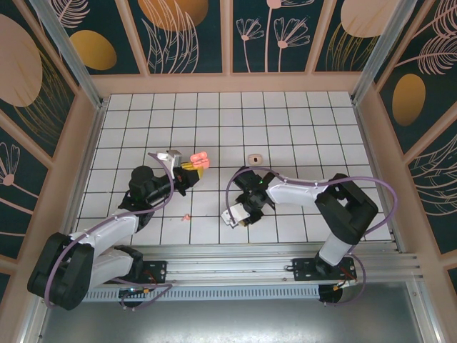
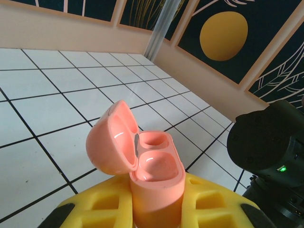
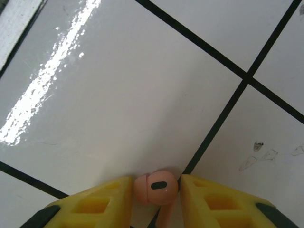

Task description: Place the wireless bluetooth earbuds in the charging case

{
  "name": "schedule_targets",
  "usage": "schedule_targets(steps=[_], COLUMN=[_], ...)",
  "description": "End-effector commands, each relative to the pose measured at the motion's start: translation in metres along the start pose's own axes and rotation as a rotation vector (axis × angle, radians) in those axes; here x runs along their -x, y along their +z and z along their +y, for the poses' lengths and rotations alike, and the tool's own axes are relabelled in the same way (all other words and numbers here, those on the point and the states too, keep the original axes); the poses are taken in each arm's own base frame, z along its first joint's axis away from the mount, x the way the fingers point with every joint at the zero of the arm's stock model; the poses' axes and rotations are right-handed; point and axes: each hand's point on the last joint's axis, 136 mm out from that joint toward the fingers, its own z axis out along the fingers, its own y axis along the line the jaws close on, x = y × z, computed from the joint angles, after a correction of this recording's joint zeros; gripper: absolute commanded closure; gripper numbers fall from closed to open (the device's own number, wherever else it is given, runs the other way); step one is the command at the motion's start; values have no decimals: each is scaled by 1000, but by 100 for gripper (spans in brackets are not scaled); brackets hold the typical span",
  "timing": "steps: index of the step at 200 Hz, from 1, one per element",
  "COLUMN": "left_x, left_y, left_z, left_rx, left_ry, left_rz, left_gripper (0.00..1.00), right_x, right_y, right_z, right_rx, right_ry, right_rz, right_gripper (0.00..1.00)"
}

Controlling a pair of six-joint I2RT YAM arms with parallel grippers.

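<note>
My left gripper [image 1: 187, 166] [image 2: 156, 206] is shut on the pink charging case [image 1: 199, 161] [image 2: 156, 178] and holds it upright above the tiles. The case's lid [image 2: 111, 142] is swung open to the left, and both wells are empty. My right gripper [image 1: 241, 216] [image 3: 156, 197] points down at the floor near the front rail. A pale pink earbud [image 3: 156, 186] lies on a tile between its yellow fingers [image 3: 95, 206], which press close on both sides. Another tiny pink earbud [image 1: 186, 216] lies loose on the tiles between the two arms.
A small pale rounded object [image 1: 254, 158] sits on the tiles beyond the right arm's wrist. The metal rail [image 1: 271, 254] runs along the near edge, close to the right gripper. Wooden walls [image 1: 228, 83] enclose the tiled floor.
</note>
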Motion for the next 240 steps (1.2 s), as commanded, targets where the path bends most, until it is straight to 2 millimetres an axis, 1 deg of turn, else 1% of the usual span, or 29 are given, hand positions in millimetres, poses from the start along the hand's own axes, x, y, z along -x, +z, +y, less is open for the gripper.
schedule_targets(steps=[1, 39, 98, 128, 148, 167, 176, 207, 240], left_x=[15, 15, 16, 17, 18, 18, 18, 20, 20], left_y=[0, 0, -1, -2, -4, -7, -9, -17, -17], left_z=[-8, -8, -8, -8, -10, -17, -17, -19, -19], left_rx=[-20, -17, -10, -8, -14, -49, -49, -49, -60], left_ry=[46, 53, 73, 96, 121, 166, 181, 234, 258], left_rz=[-29, -24, -22, -27, -43, -71, -87, -163, -198], left_gripper=[82, 82, 83, 83, 83, 83, 83, 84, 85], right_x=[2, 1, 3, 11, 21, 29, 32, 35, 35], right_y=[0, 1, -3, -13, -28, -50, -61, -96, -135], right_z=[-7, -7, -8, -17, -31, -48, -56, -75, -95], right_rx=[-6, 0, -3, -61, -135, -222, -261, -392, -526], right_ry=[-13, -6, 29, 96, 175, 279, 328, 471, 606], right_rz=[7, 17, 8, -44, -137, -260, -318, -494, -686], right_gripper=[69, 73, 77, 78, 78, 78, 78, 79, 79])
